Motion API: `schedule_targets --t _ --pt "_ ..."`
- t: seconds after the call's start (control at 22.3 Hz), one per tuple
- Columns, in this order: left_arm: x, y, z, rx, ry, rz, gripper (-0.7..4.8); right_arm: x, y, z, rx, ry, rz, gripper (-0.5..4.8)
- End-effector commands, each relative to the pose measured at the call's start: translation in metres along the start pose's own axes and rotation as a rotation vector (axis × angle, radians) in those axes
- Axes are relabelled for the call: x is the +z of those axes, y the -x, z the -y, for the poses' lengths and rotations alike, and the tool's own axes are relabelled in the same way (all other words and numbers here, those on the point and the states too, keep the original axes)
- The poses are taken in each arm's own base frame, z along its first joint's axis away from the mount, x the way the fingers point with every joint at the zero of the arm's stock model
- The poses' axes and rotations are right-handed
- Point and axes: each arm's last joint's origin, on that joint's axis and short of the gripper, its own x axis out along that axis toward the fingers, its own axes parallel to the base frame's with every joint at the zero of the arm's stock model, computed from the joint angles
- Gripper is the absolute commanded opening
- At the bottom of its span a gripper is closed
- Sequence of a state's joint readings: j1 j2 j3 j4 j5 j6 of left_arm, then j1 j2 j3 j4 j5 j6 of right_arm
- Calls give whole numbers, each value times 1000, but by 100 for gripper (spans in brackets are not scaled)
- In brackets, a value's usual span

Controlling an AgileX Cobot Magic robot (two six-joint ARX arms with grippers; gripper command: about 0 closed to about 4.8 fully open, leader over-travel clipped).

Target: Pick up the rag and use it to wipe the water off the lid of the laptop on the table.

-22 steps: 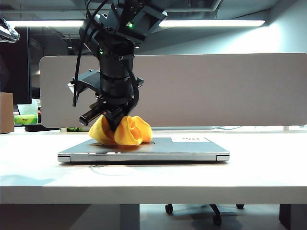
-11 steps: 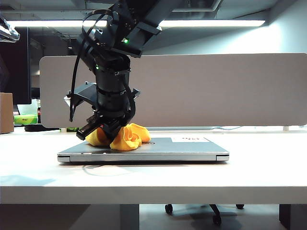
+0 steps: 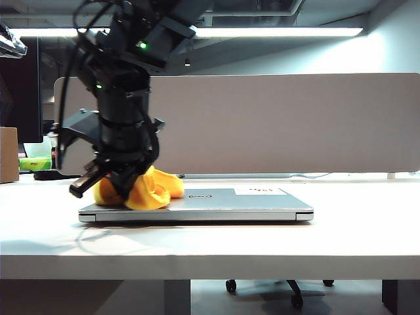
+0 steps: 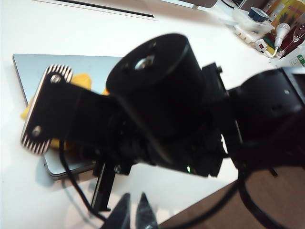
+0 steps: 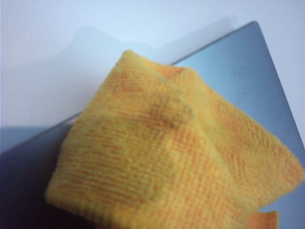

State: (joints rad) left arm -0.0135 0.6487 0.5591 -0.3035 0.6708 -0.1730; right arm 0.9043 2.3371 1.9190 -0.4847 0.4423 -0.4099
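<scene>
The orange-yellow rag lies bunched on the left end of the lid of the silver laptop, which rests on the white table. My right gripper reaches across from above and is shut on the rag, pressing it against the lid. The right wrist view is filled by the rag over the lid's corner, and the fingers are hidden behind the cloth. My left gripper hangs shut over the table's near edge, apart from the laptop. I cannot make out any water.
A grey divider panel stands behind the laptop. A cardboard box and green packets sit at the far left. A white sticker marks the lid's right half. Assorted clutter lies at the table's far corner.
The right arm has swept leftward along the lid, dragging the rag from left of the logo to the laptop's left end. The left arm has stayed still.
</scene>
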Motion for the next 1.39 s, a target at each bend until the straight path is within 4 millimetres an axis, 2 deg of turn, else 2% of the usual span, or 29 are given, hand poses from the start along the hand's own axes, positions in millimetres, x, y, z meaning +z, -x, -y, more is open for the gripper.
schedule_targets --t 0.04,0.18,0.27,0.49,0.67,0.81,0.9,1.03,1.21,1.39 --pt "2 1 1 -6 -13 13 22 -2 -1 -1 -2 16 -23 -7" --pt "2 1 1 -6 -13 13 22 -9 -6 10 -45 9 -65 -7" --pt "2 1 1 -6 -13 13 22 -23 -15 39 -72 -20 -143 -7" --pt "2 1 1 -6 -13 13 22 -42 -23 77 -123 -68 -224 -7" --pt "2 1 1 -6 -13 13 22 -47 -23 96 -140 -97 -235 -7" --pt "2 1 1 -6 -13 13 22 -41 -19 99 -146 -104 -214 -7" --pt "2 1 1 -6 -13 13 22 -32 -12 89 -126 -80 -204 -7" --pt "2 1 1 -6 -13 13 22 -30 -3 72 -80 -15 -254 -7" --pt "2 1 1 -6 -13 13 22 -37 4 58 -27 39 -367 -8" --pt "2 1 1 -6 -13 13 22 -54 13 64 -14 16 -512 -8"
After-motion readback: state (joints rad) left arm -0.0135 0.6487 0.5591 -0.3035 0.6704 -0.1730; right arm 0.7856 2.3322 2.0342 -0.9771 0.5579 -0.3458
